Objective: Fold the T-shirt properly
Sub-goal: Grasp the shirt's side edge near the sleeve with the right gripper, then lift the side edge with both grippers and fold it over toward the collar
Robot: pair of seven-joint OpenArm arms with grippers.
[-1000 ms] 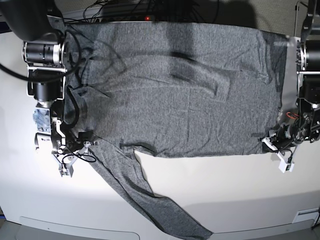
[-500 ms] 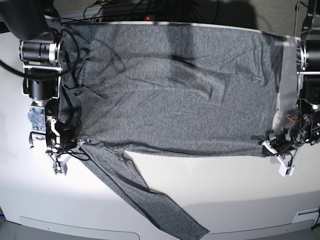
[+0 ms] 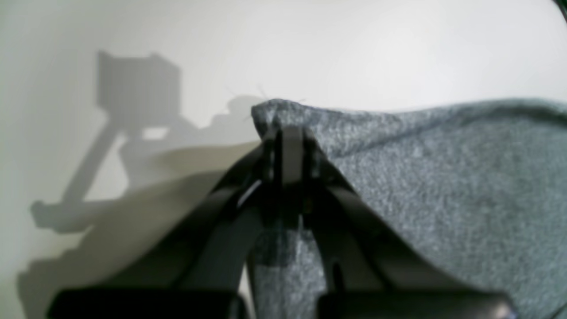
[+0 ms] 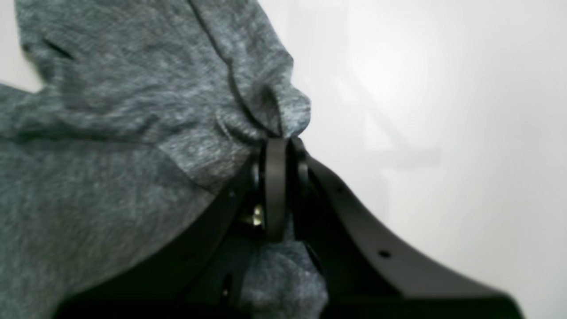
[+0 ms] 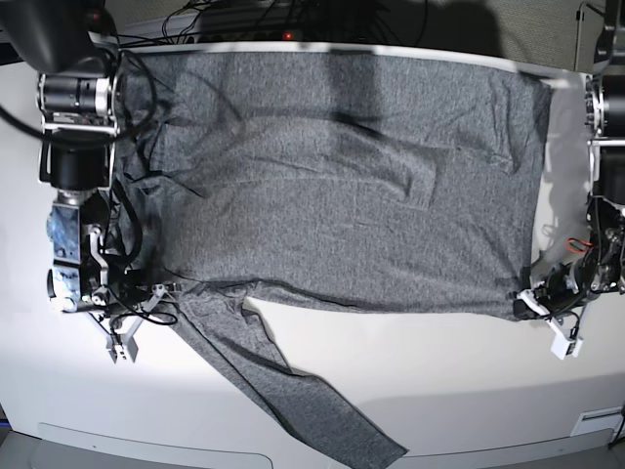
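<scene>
Base view: T-shirt (image 5: 342, 186) spread on white table (image 5: 439, 391), cables (image 5: 234, 20) behind

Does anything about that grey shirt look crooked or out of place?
Yes. One long sleeve of the T-shirt trails diagonally away from the body toward the table's near edge, while the rest lies spread fairly flat.

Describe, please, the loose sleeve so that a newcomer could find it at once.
Start from the white table and the grey T-shirt spread across its far half. Near the right gripper, one sleeve runs diagonally towards the table's near edge. It alone trails off the shirt's body as a long narrow strip.
</scene>
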